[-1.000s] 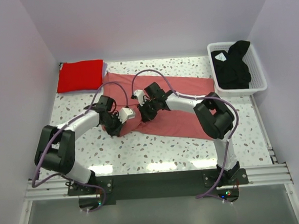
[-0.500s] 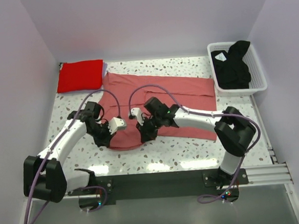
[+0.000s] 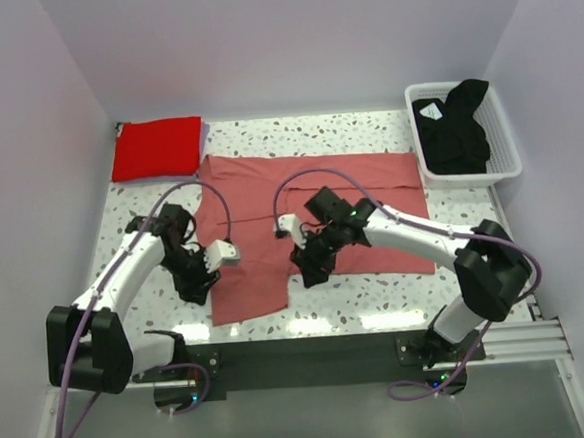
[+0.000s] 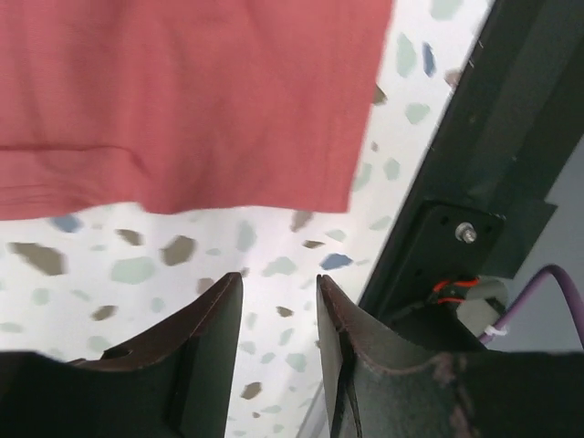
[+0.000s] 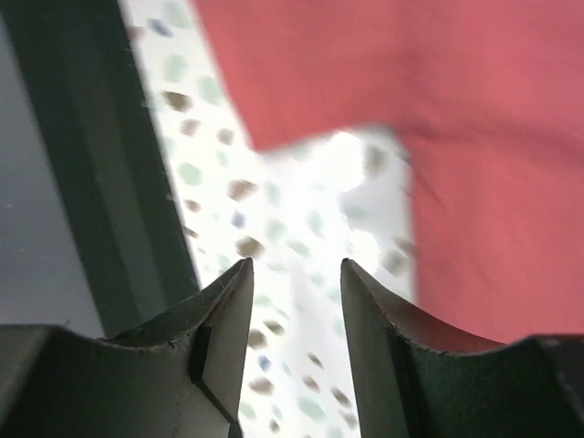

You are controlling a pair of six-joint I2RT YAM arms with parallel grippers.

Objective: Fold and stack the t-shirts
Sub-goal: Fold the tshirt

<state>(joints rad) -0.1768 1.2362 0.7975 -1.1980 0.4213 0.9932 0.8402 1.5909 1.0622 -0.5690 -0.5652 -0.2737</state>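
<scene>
The dusty salmon-pink t-shirt (image 3: 300, 193) lies spread flat across the middle of the table, with one part reaching toward the front edge. My left gripper (image 3: 199, 289) is open and empty just left of that front part; the cloth edge (image 4: 182, 91) lies ahead of its fingers (image 4: 278, 292). My right gripper (image 3: 307, 275) is open and empty just right of that part, over bare table (image 5: 297, 274), with the shirt (image 5: 474, 109) beside it. The red t-shirt (image 3: 157, 148) lies folded at the back left. The black t-shirt (image 3: 454, 127) sits bunched in the basket.
The white slatted basket (image 3: 503, 159) stands at the back right. The speckled table (image 3: 397, 292) ends at a black front rail (image 3: 311, 350), which is close to both grippers. Walls close in the left, back and right sides.
Both grippers drew a bunched part of the pink shirt from the table's middle toward the front edge, let it go and moved apart. The shirt now lies flat.
</scene>
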